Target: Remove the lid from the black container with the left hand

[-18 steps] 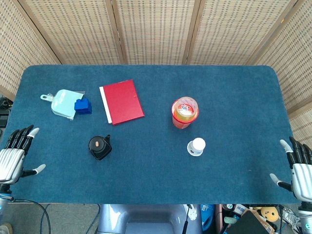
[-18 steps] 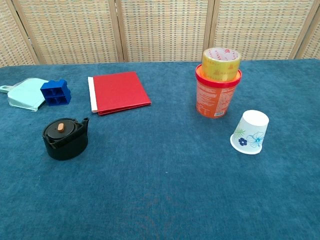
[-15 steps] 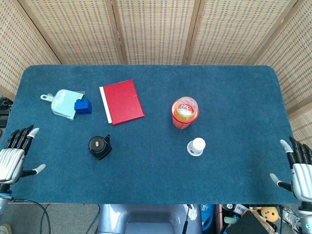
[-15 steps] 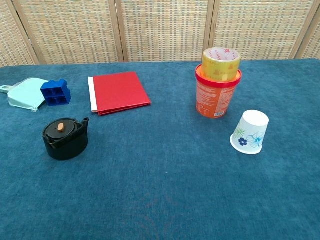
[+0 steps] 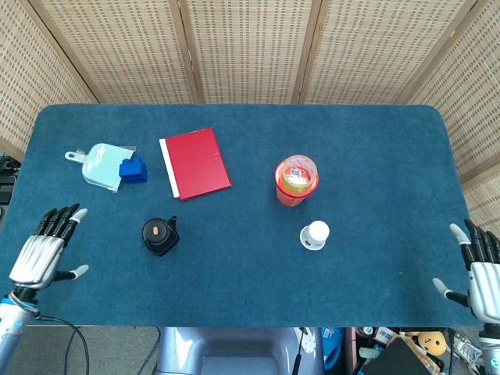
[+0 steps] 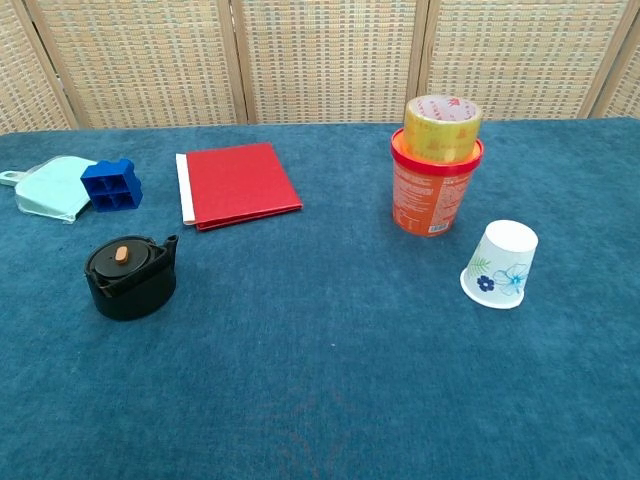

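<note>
The black container [image 5: 159, 236] [image 6: 129, 277] stands on the blue table at front left, its black lid on top with a small orange knob [image 6: 121, 254]. My left hand [image 5: 48, 248] hovers open at the table's left front edge, well to the left of the container, fingers spread. My right hand [image 5: 480, 271] is open at the far right front corner, away from everything. Neither hand shows in the chest view.
A red book [image 5: 195, 162] lies behind the container. A blue block [image 5: 133, 169] sits beside a pale blue dustpan [image 5: 100, 164] at the left. An orange cup topped by a tape roll [image 5: 296, 180] and an upturned paper cup [image 5: 315, 234] stand at centre right.
My left hand has moved right, onto the table's edge and toward the container. The right hand and all objects are unmoved.
</note>
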